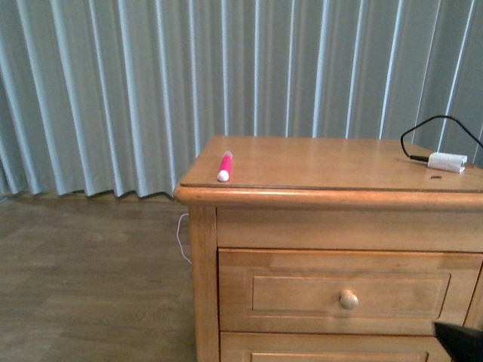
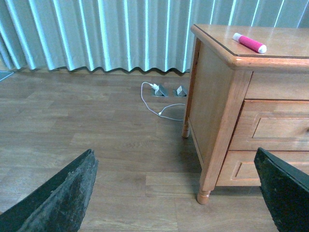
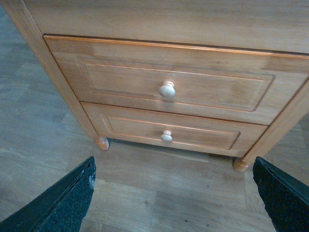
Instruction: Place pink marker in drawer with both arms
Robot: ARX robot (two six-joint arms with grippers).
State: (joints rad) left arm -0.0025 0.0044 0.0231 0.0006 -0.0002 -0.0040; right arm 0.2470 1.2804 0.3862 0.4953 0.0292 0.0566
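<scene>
Lying on the cabinet (image 1: 324,162) top, near its front left corner, is one pink marker (image 1: 224,167). Two drawers are shut, the upper drawer (image 3: 125,79) and the lower drawer (image 3: 130,128), each with one knob (image 3: 167,89). The left gripper (image 2: 174,159) and right gripper (image 3: 174,162) are both spread wide, holding nothing.

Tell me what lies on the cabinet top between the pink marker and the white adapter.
In the front view, only bare cabinet top separates the pink marker from the white adapter, apart from the adapter's own black cable looping beside it.
</scene>
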